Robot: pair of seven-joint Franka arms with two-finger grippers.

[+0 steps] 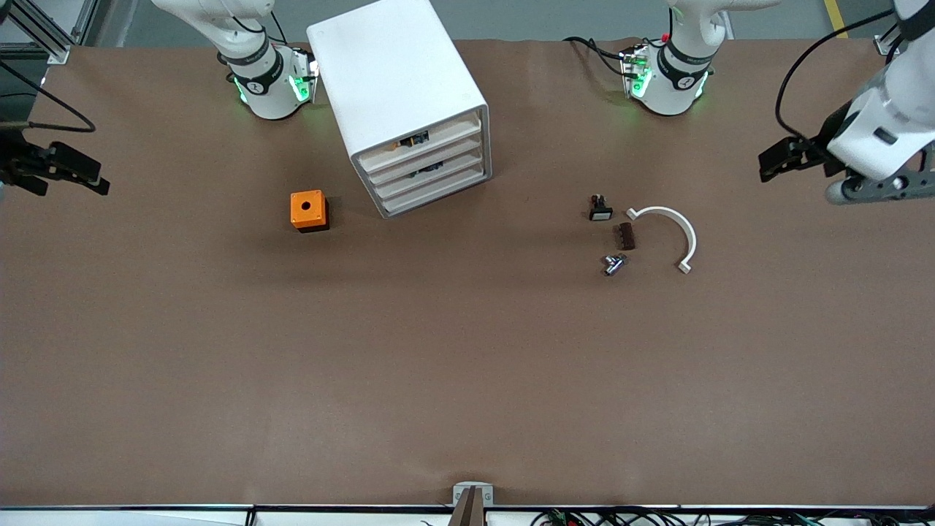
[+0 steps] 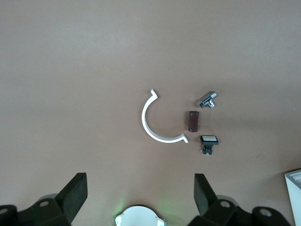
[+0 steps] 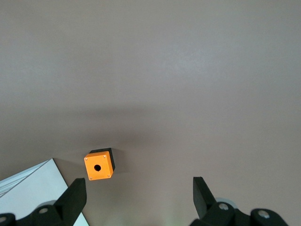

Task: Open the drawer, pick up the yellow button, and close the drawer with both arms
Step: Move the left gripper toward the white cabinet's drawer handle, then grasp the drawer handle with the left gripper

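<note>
A brown tabletop (image 1: 467, 365) fills the front view, with the two arm bases standing along its upper edge. The white cabinet (image 1: 398, 80) sits at upper centre, angled, its four fronts facing the camera; the drawer (image 1: 422, 139), uppermost of them, looks closed or nearly so, and something small and orange, possibly the button (image 1: 398, 145), shows at its front, though the view is too poor to be sure. An orange cube (image 1: 308, 210) with a round hole rests on the tabletop just beside the cabinet, toward the right arm's end. At centre right lies a small cluster: a black button with white cap (image 1: 600, 208), a dark brown block (image 1: 624, 236), a small metal fitting (image 1: 613, 264) and a white curved bracket (image 1: 668, 234), all close together but apart.

The left pincer (image 1: 792, 157) hangs at the right edge of the frame over bare tabletop, fingers (image 2: 75, 195) spread wide in its wrist view. The right pincer (image 1: 62, 172) waits at the left edge, its fingers (image 3: 75, 200) likewise wide and holding nothing.
</note>
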